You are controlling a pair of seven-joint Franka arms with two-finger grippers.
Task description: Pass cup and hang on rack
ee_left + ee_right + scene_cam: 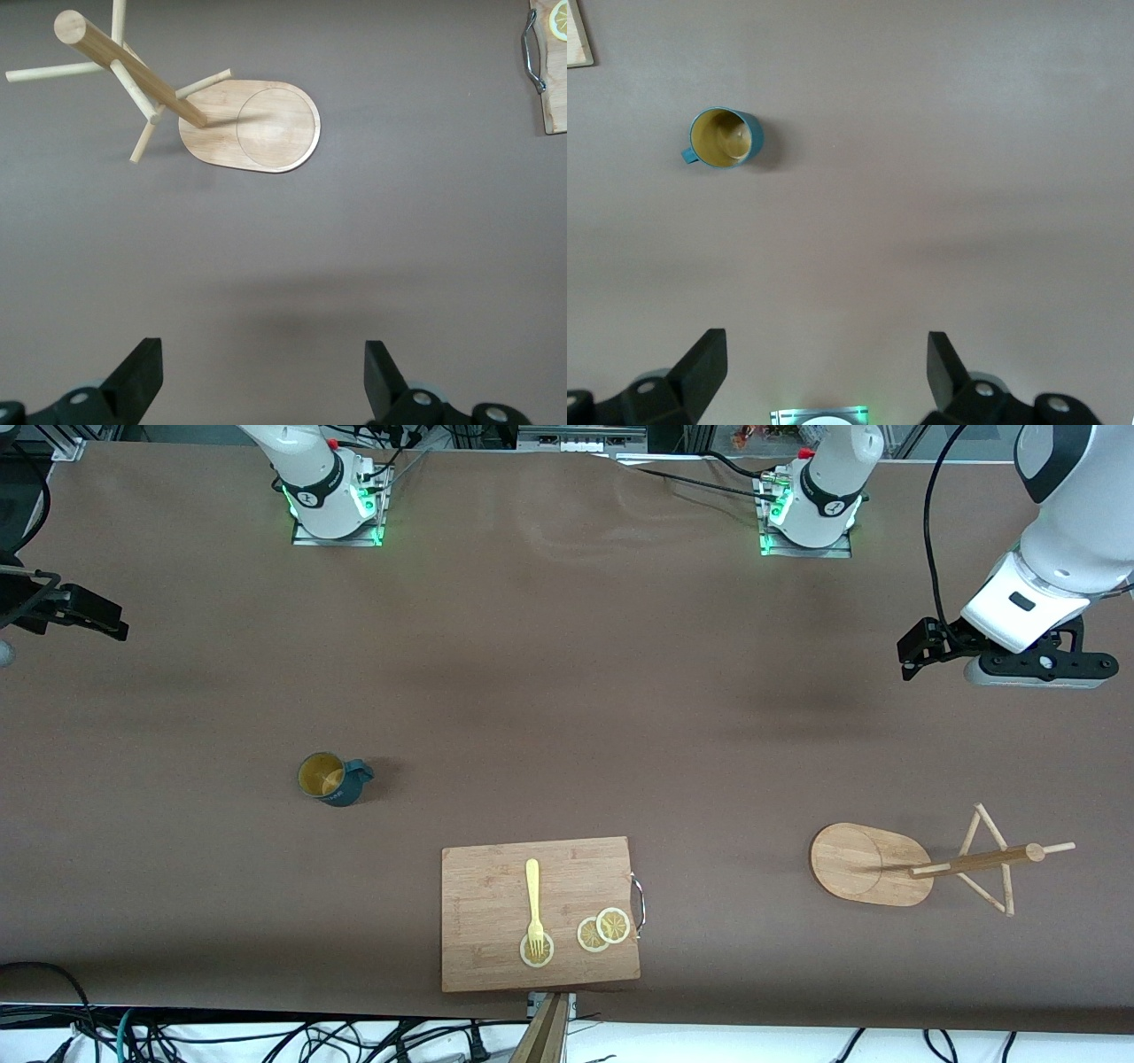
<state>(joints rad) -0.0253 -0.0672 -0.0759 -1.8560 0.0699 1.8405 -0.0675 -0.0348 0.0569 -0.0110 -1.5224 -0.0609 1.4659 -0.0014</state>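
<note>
The dark teal cup (332, 778) with a yellow inside stands upright on the brown table, toward the right arm's end. It also shows in the right wrist view (725, 139). The wooden rack (864, 864) stands toward the left arm's end, its pale pegs bare; the left wrist view shows its oval base (252, 124). My right gripper (111, 622) hangs open and empty above the table's right-arm end, well apart from the cup; its fingers (704, 363) are wide apart. My left gripper (912, 654) hangs open and empty above the table near the rack; its fingers (142, 367) are also spread.
A rectangular cutting board (496, 868) with a metal handle lies near the table's front edge, between cup and rack. On it lie a yellow fork (533, 899) and lemon slices (602, 930). The arm bases stand along the table's back edge.
</note>
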